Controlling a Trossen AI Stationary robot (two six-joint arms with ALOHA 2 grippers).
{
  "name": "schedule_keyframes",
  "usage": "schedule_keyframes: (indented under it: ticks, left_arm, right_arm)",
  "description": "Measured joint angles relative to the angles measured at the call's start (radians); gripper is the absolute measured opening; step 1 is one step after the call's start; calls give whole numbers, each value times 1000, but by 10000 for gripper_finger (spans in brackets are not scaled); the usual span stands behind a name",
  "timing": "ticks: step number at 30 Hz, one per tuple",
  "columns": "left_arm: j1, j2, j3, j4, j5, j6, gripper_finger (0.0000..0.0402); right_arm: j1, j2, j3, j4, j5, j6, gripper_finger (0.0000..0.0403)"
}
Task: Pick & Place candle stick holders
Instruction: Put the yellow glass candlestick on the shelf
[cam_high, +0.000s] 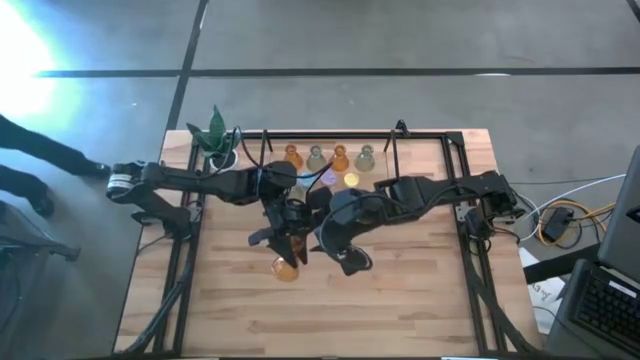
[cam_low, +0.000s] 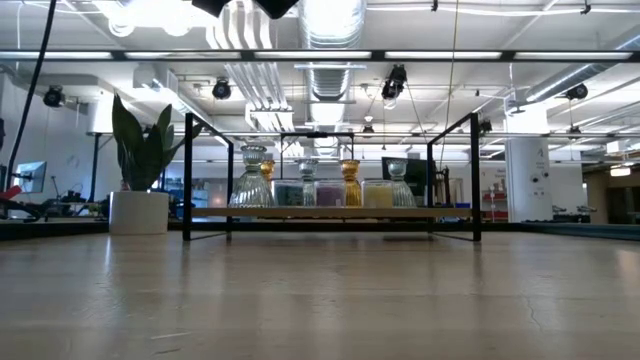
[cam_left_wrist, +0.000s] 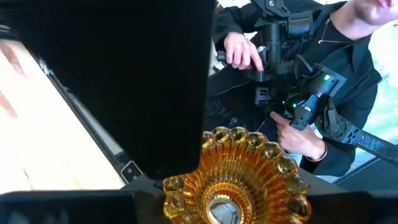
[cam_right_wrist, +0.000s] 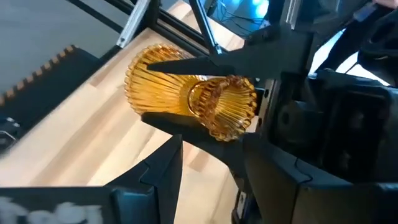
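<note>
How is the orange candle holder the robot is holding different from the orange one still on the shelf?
The held orange holder lies tipped on its side, clamped between the left gripper fingers above the table; the orange holder on the shelf stands upright. The held one is out in the middle of the table, apart from the others; the shelf one stands in a row beside the greenish holders. Both are ribbed amber glass.
</note>
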Motion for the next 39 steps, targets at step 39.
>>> schedule_keyframes:
  ticks: [39]
  left_arm:
    - [51,5,0,96,-20,-52,135]
  right_arm:
    - [22,14,-2,72,54,-5,17]
